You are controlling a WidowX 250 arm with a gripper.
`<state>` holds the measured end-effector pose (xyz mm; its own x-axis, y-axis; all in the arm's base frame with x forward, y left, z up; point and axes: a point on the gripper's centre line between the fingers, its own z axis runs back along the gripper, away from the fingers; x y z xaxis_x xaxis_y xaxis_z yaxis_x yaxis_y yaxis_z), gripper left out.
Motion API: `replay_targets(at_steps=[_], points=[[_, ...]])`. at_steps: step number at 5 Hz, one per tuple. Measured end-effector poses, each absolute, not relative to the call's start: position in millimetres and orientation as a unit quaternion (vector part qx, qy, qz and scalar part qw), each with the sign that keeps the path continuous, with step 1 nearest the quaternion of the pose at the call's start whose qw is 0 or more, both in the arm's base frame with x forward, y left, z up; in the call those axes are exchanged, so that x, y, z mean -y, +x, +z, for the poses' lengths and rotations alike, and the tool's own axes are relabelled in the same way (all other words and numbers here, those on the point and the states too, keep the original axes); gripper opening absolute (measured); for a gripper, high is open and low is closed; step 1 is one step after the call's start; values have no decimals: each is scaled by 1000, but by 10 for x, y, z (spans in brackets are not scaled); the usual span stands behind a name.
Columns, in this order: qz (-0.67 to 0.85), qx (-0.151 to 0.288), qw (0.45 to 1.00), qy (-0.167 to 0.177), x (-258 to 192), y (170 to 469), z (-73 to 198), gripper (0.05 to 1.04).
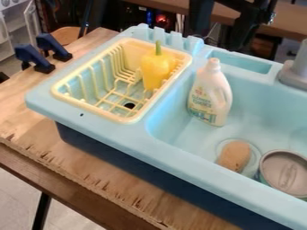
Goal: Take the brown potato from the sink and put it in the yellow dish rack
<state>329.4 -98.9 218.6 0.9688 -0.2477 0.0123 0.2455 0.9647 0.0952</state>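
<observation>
The gripper is seen at the top edge, behind the light blue toy sink, and neither how far its jaws are opened nor whether anything is held by them can be told. Nearest to it, a white bottle is stood in the basin, with a brown oval thing and a round can placed nearer the front, while a yellow pepper is held upright in the pale yellow dish rack

A white, labelled bottle stands in the light-blue sink.
</observation>
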Motion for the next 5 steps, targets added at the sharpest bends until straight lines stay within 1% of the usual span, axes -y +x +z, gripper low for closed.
replay_targets(at_steps=[1, 2, 3, 4, 5], points=[[-127, -8, 991, 48, 998, 3284, 2031, 1003], [-157, 22, 987, 29, 1119, 3118, 1752, 1003], [-173, 48, 984, 6, 1179, 3017, 1693, 1003], [-177, 41, 983, -4, 1209, 2963, 1550, 1003], [-173, 50, 983, -35, 1229, 2989, 1462, 1003]])
